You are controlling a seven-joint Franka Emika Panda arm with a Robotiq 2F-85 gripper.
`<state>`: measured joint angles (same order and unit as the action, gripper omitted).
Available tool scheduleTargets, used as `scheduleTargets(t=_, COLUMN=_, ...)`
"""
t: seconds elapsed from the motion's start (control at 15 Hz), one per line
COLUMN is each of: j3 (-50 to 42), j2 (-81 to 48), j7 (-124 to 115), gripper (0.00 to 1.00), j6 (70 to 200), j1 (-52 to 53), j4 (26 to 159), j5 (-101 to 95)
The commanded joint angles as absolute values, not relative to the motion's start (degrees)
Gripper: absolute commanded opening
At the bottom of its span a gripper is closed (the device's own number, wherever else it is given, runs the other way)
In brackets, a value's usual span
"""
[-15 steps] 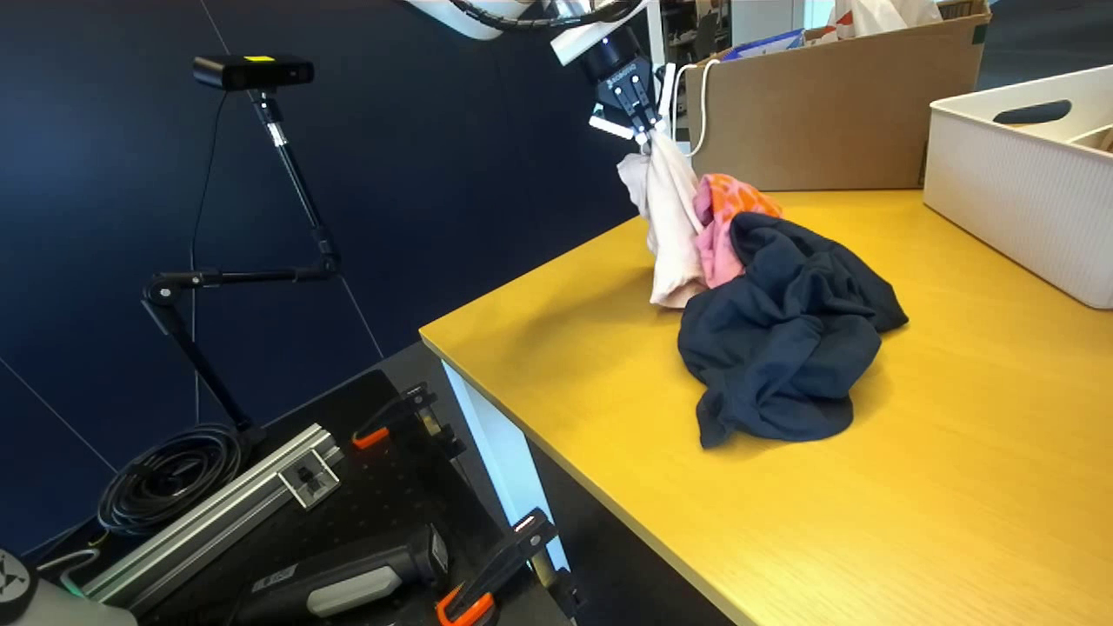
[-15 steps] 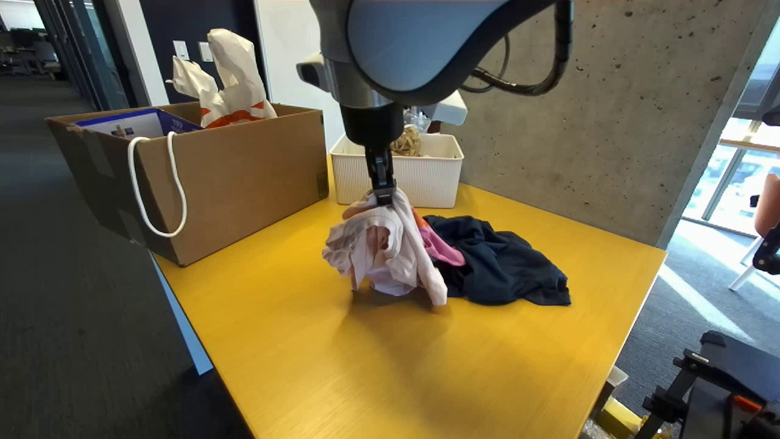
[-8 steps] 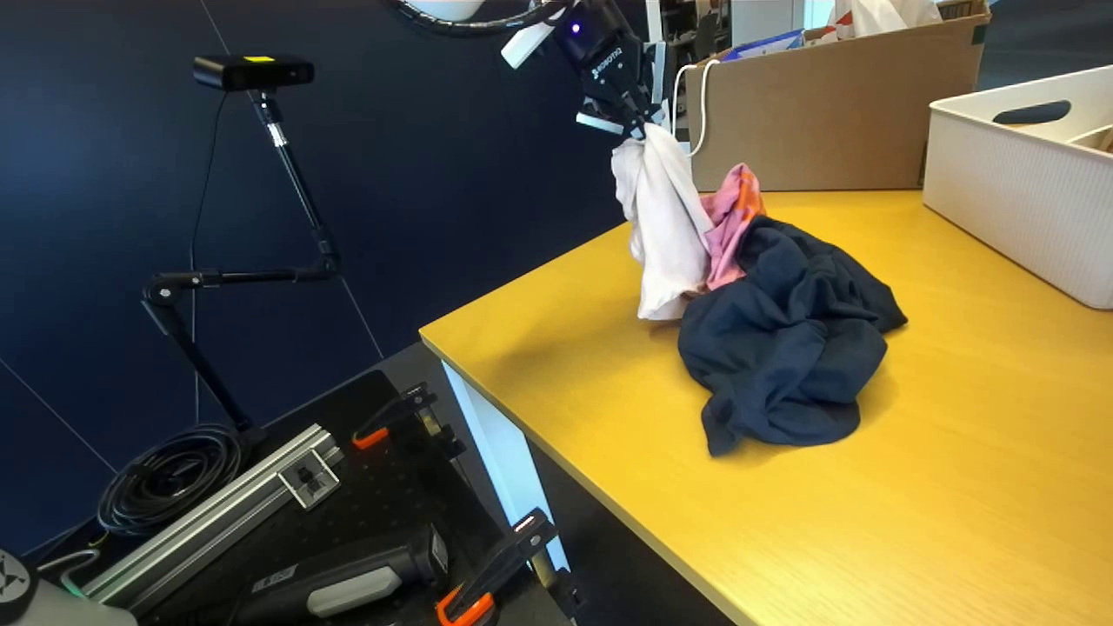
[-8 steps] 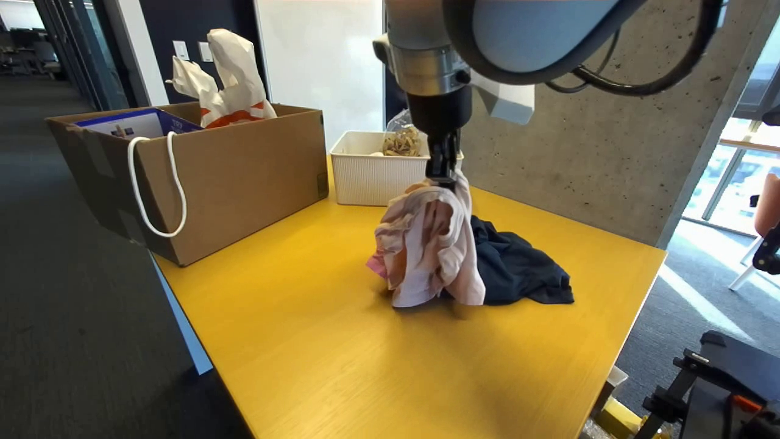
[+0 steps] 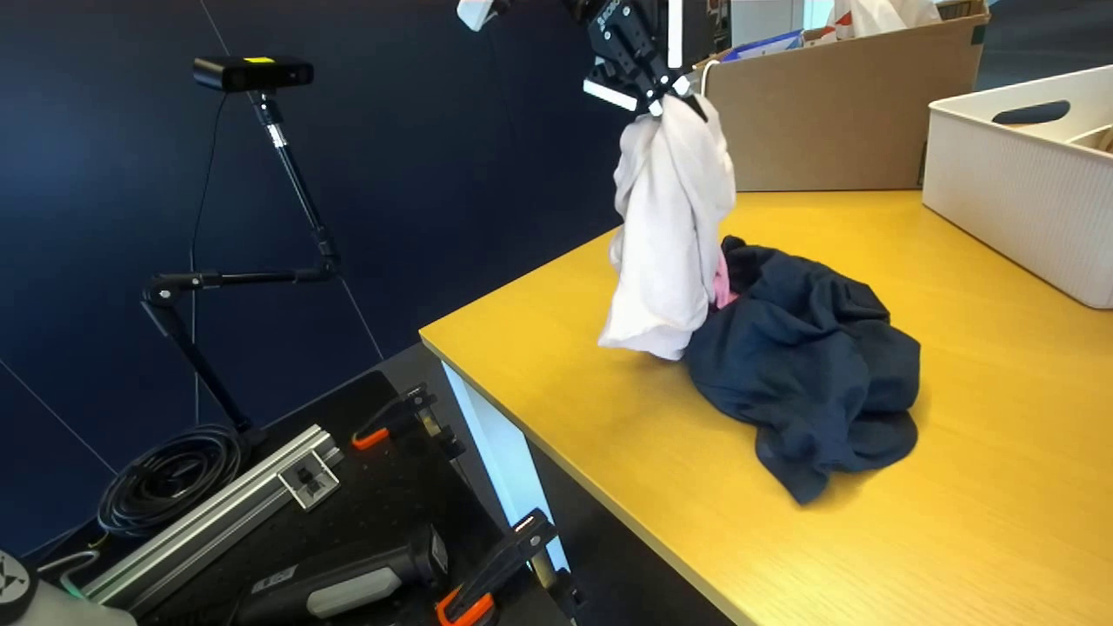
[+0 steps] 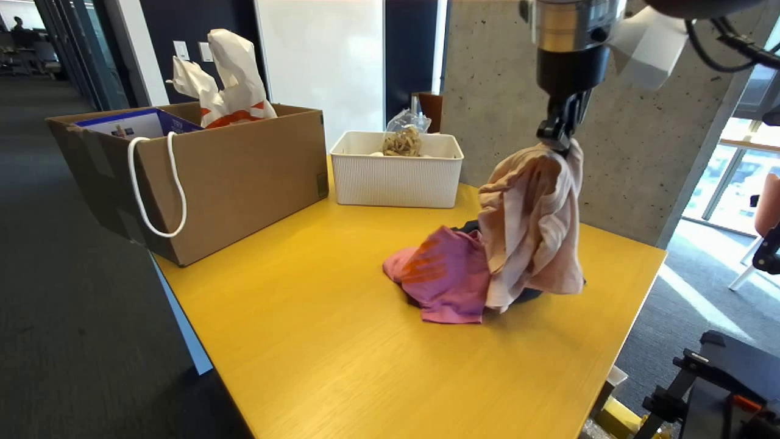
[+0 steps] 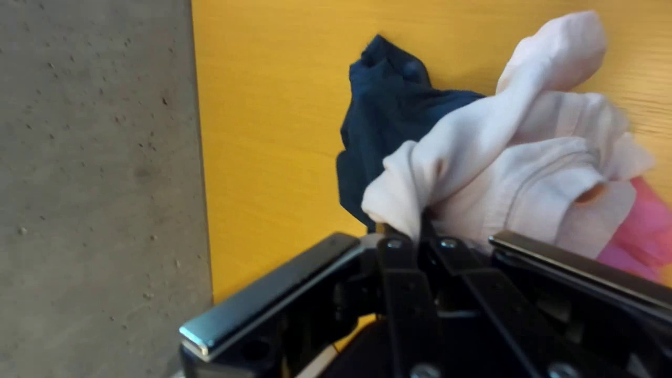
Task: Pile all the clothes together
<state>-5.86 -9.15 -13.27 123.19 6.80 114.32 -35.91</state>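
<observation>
Clutching the cream-white garment [image 6: 533, 222] between fingers [image 7: 397, 256], dangling it just beside the navy garment [image 5: 804, 361] and pink-and-orange garment [image 6: 451, 280] on the yellow table [image 6: 292, 341]; risking a slump off both if released early.

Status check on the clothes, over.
Tool shut on hanging white cloth. Pink cloth and navy cloth bunched on table. Bin and carton set apart, likely not in the way.

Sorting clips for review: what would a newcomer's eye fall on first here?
Probably the pale garment hanging from the closed gripper over the yellow table. Next come the crumpled navy garment on that table and, left of the pale one in an exterior view, the orange-marked pink garment.
</observation>
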Motion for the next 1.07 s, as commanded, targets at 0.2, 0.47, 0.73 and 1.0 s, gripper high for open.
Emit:
scheduleTargets(t=0.2, j3=-8.6, j2=-15.2, j7=-2.6, gripper=0.01, j6=124.9, j1=-4.4, j4=106.9, j5=-34.0)
scheduleTargets(t=0.47, j3=-6.7, j2=-25.7, j7=-0.3, gripper=0.01, j6=133.9, j1=-4.3, j4=102.4, j5=-34.1)
scheduleTargets(t=0.73, j3=-4.5, j2=-32.5, j7=3.7, gripper=0.01, j6=144.2, j1=-3.1, j4=99.6, j5=-33.4)
scheduleTargets(t=1.0, j3=-0.7, j2=-35.9, j7=12.8, gripper=0.01, j6=152.9, j1=-4.4, j4=98.8, j5=-28.4)
